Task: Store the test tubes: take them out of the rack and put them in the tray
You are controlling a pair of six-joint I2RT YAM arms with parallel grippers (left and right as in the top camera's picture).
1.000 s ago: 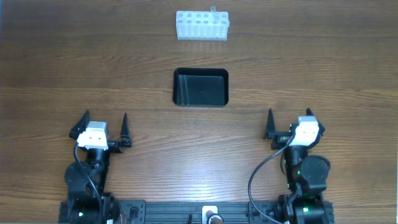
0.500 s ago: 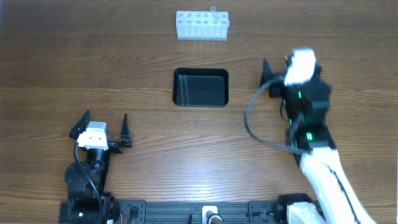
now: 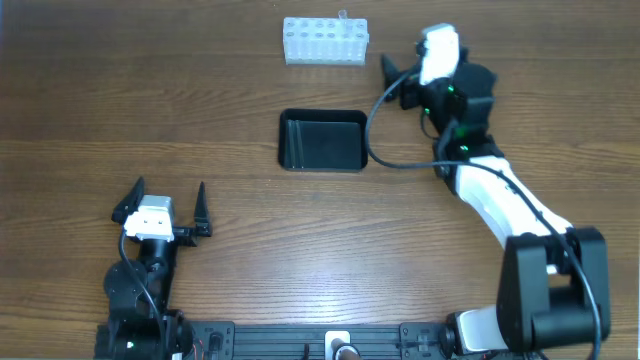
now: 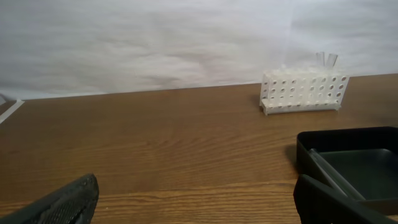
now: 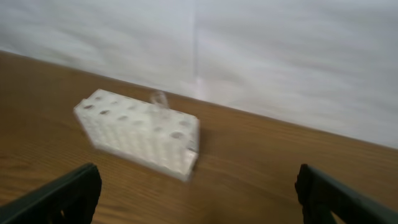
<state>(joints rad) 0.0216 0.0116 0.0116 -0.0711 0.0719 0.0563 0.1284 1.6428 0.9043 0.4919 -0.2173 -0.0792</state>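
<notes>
Wooden desk point(image 3: 200, 100) from above, with 2 arms based along its near edge.

White rack point(image 3: 326, 41) close to the far edge, about midway along it, upright, rows of holes facing up. Same rack ahead of the left wrist camera point(image 4: 303, 91) and ahead of the right wrist camera point(image 5: 138, 134).

2 clear test tubes point(image 3: 343, 17) upright in holes at the rack's far right corner, their open rims above the rack top point(image 4: 328, 59); blurred in the right wrist view point(image 5: 159, 99).

Black tray point(image 3: 284, 140) toward the middle of the desk, on the near side of the rack and apart from it. Rim and inner walls also visible from the left wrist point(image 4: 348, 134). Along the tray's inner left wall, a pale thin streak point(image 4: 324, 169); tube or reflection, cannot tell.

Left gripper point(image 3: 169, 188) over the near left part of the desk, close to its own base, well apart from tray and rack. 2 fingers spread wide point(image 4: 199, 205), nothing between them.

Right gripper point(image 3: 420, 62) out near the far edge, to the right of the rack and not touching it, pointed toward the rack. 2 fingers spread wide point(image 5: 199, 199), nothing between them.
</notes>
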